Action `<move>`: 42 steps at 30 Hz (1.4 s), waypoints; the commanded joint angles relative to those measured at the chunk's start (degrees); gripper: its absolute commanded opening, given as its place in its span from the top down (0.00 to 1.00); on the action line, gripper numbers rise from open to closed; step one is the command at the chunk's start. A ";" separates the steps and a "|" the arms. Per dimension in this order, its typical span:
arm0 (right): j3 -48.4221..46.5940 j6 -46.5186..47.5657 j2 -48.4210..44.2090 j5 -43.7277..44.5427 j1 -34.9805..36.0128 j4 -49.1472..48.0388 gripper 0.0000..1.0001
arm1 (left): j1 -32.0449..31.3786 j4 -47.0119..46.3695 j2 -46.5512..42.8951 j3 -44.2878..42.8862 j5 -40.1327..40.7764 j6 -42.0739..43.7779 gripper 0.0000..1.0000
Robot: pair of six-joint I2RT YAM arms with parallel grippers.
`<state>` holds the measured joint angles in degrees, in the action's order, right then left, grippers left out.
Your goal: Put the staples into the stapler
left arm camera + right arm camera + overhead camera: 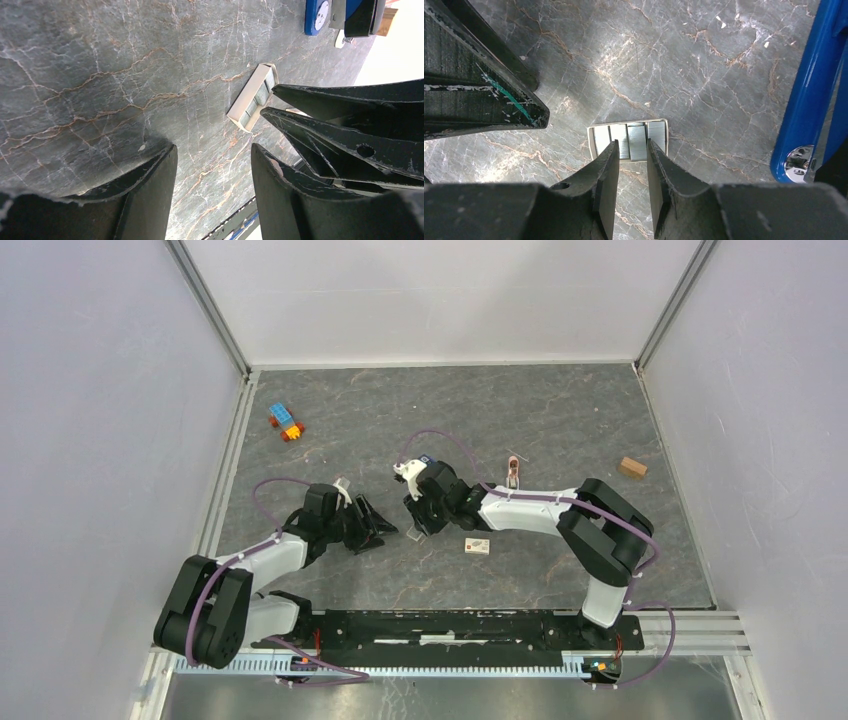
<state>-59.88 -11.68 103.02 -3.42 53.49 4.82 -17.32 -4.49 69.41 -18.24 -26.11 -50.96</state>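
Carefully, my right gripper [632, 145], jaws slightly apart above the silvery-grey strip of staples [636, 137], should centre before closing.

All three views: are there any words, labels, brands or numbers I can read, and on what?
No legible text in any view.
Small pink-and-white piece: may carry print, too small to read.
Stapler: pale round patch on its blue body, too blurred to read; the shiny stud in the right wrist view shows no lettering.
Staples: no marking visible.
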 commanded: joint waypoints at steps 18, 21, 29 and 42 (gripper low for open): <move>-2.01 0.93 1.62 -0.07 0.86 0.61 0.67 | 0.27 -2.05 2.74 0.40 0.36 -1.49 0.37; -2.42 1.13 1.76 -0.83 1.00 1.36 0.67 | 0.27 -2.43 3.19 0.31 0.27 -1.60 0.37; -4.19 1.89 3.61 -3.85 1.27 3.39 0.66 | 0.29 -3.33 4.14 0.23 -0.17 -1.95 0.37; -5.76 5.92 5.11 9.14 3.94 8.00 0.67 | 0.27 -3.59 5.48 -0.77 -0.34 -2.21 0.38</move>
<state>-64.45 -8.08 106.37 -1.19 55.83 8.58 -17.32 -9.32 73.69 -18.72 -27.77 -52.47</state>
